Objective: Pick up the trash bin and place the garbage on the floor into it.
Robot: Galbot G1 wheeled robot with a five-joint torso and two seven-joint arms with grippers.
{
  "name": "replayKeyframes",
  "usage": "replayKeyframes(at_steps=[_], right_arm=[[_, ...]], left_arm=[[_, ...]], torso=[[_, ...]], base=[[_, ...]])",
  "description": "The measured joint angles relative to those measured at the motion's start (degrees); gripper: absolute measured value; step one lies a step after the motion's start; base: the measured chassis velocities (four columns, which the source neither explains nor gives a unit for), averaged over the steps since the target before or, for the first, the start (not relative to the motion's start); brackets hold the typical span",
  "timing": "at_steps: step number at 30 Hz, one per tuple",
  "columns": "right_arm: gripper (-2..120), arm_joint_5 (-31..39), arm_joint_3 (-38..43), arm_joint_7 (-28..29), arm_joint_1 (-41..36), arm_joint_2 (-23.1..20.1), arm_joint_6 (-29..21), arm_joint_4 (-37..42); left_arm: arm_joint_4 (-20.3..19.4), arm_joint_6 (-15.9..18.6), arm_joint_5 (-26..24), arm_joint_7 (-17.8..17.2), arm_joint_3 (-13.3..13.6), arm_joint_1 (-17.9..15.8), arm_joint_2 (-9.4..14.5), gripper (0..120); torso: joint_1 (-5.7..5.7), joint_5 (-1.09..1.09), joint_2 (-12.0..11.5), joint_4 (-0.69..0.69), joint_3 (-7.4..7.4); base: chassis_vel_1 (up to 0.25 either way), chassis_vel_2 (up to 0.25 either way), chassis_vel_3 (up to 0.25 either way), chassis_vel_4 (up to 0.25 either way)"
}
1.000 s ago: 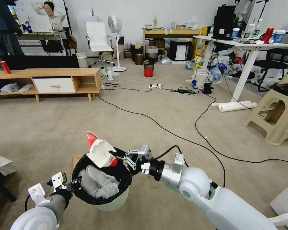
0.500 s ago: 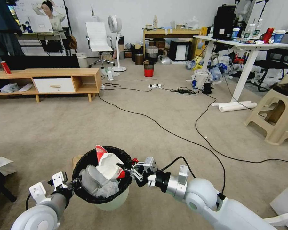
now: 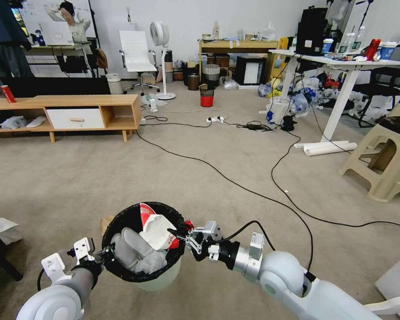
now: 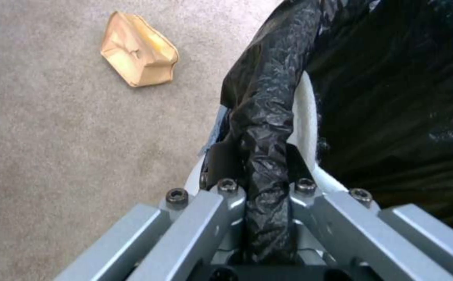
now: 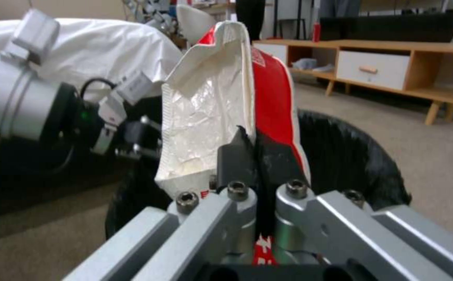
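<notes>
Item: noodle cup (image 3: 158, 231), lowered into the trash bin (image 3: 160, 278); right gripper (image 3: 182, 234) remains clamped on it. Left gripper (image 4: 260, 183) pinches the bin rim. Paper bag (image 4: 139, 48) remains on the floor (image 3: 66, 178).

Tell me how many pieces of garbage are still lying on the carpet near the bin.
1: a crumpled brown paper bag lies on the floor beside the trash bin, on the left gripper side. The bin may hide more.

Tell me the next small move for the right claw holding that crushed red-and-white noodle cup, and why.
Probably open the right claw. It is shut on the crushed red-and-white noodle cup, which already sits over the mouth of the pale round black-bagged trash bin, above the tissues inside. The left claw grips the bin's rim.
</notes>
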Motion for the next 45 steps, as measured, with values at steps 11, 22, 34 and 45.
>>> replayKeyframes(at_steps=[11,22,34,45], right_arm=[[40,0.0,-0.2,1.5,1.1,0.2,-0.5,0.4],[82,0.1,0.1,2.1,1.4,0.6,-0.6,0.2],[100,0.0,11.4,8.5,0.3,1.5,-5.4,2.3],[100,3.5,24.5,26.6,-2.7,1.3,-22.9,6.5]], left_arm=[[-1.1,0.0,0.0,-0.2,0.4,0.4,-0.1,3],[-1.4,0.0,0.0,-0.2,0.4,0.7,-0.3,3],[-1.2,0.0,-0.4,-0.1,-1.4,0.0,0.7,3],[-0.7,0.0,-0.2,1.0,-3.7,-0.6,1.6,3]], torso=[[0.00,-0.01,0.0,0.01,0.00],[0.00,0.00,0.0,0.00,0.00],[0.00,0.00,0.0,0.01,0.00],[0.00,-0.01,0.0,0.00,0.00]], base=[[0.000,0.000,0.000,0.000],[0.000,0.000,0.000,0.000],[0.000,0.000,0.000,0.000],[0.000,0.000,0.000,0.000]])
